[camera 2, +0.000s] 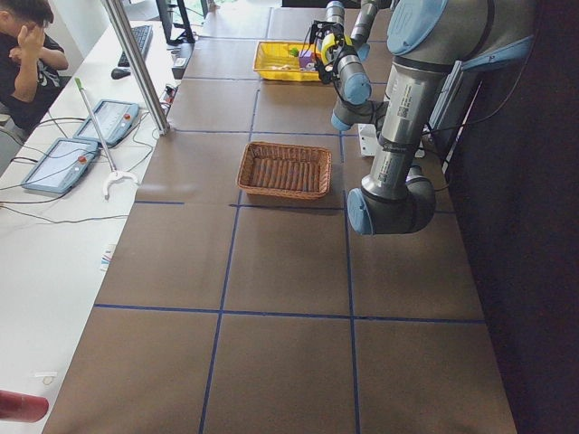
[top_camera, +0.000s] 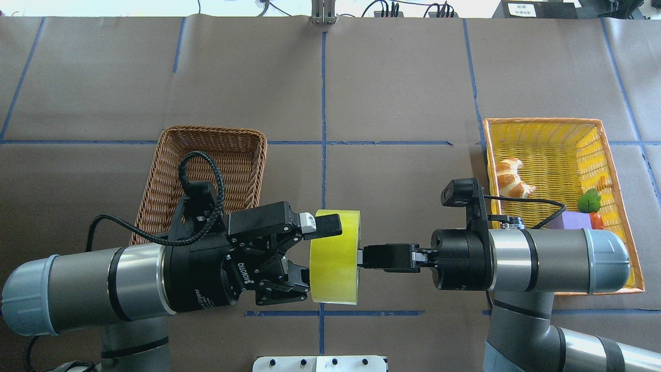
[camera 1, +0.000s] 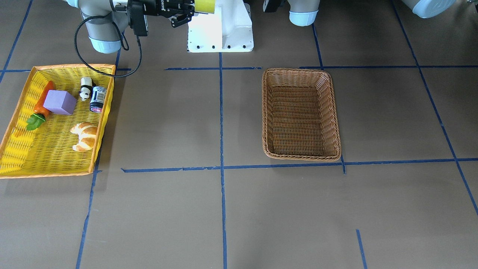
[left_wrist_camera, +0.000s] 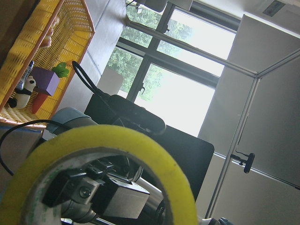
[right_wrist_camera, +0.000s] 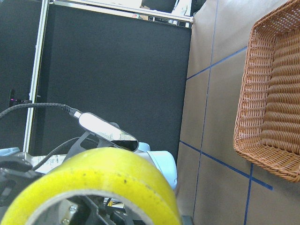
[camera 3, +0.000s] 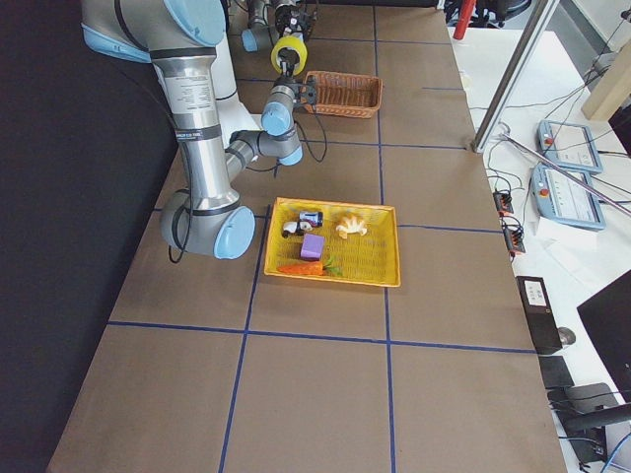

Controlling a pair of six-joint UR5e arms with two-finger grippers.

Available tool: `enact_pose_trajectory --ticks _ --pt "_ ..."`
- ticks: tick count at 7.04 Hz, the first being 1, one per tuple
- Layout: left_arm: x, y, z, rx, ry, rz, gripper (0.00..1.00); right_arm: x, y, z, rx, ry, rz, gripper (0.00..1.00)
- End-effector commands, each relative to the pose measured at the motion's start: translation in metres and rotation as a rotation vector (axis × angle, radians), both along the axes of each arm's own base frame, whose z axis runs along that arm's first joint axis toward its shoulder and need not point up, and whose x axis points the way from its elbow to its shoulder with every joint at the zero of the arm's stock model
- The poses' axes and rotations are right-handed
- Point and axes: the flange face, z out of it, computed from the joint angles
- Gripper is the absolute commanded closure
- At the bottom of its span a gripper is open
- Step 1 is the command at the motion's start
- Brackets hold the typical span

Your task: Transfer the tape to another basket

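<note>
View looking steeply down on a brown bench (camera 1: 168,119) marked with blue grid lines. At the left lies a yellow mesh tray (camera 1: 71,67) with an orange rim. It holds a toy carrot (camera 1: 44,99) with green leaves, a purple block (camera 1: 59,102) just beside it, a small panda figure (camera 1: 86,88), a dark-labelled can (camera 1: 98,99) next to the panda, and a croissant (camera 1: 85,135) nearer the viewer. Right of centre, well apart from the tray, sits a brown wicker basket (camera 1: 334,112). The robot's white base (camera 1: 220,30) is at top centre. The right arm (camera 1: 101,37) enters top left, trailing a black cable (camera 1: 108,71). Its black right tool (camera 1: 188,10) points sideways, fingers meeting a roll of yellow tape (camera 1: 204,5) cropped by the top edge. The left arm (camera 1: 303,13) shows a blue-capped joint at top right.
</note>
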Motion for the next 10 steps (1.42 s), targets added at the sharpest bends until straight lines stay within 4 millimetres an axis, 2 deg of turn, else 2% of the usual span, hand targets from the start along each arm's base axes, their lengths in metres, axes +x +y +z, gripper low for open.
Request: enact_pose_trajectory --ticks 1,2,3,4,5,6,7,8,9,10 --pt "0.0 0.0 0.0 0.0 -0.001 0.0 0.0 0.0 0.001 -0.001 -0.001 -0.004 0.0 0.98" --pt "0.0 -0.001 0.0 -0.007 0.002 -0.008 0.1 0.0 0.002 -0.001 -0.001 -0.004 -0.002 0.98" --pt "-0.001 -0.003 0.0 -0.025 0.009 -0.024 0.29 -0.001 0.003 -0.001 -0.001 -0.004 -0.005 0.97" --pt "-0.001 -0.003 0.0 -0.025 0.009 -0.024 0.44 -0.001 0.003 -0.001 -0.001 -0.004 -0.005 0.97" --pt "-0.001 -0.003 0.0 -0.026 0.009 -0.026 0.54 -0.001 0.004 -0.002 0.0 -0.006 -0.006 0.97" --pt "-0.002 -0.003 -0.001 -0.025 0.013 -0.025 0.59 -0.001 0.004 -0.002 -0.001 -0.007 -0.006 0.96" --pt "-0.002 -0.003 -0.002 -0.025 0.017 -0.024 0.73 -0.002 0.005 -0.003 -0.001 -0.009 -0.008 0.89" --pt "-0.003 -0.002 -0.004 -0.025 0.021 -0.022 0.92 -0.007 0.007 -0.013 0.005 -0.027 -0.014 0.52" --pt "-0.003 -0.002 -0.003 -0.025 0.02 -0.022 0.97 -0.007 0.005 -0.017 -0.006 -0.039 -0.001 0.01" --pt "-0.004 -0.001 -0.004 -0.026 0.023 -0.021 0.98 -0.007 0.006 -0.018 -0.006 -0.041 0.0 0.0"
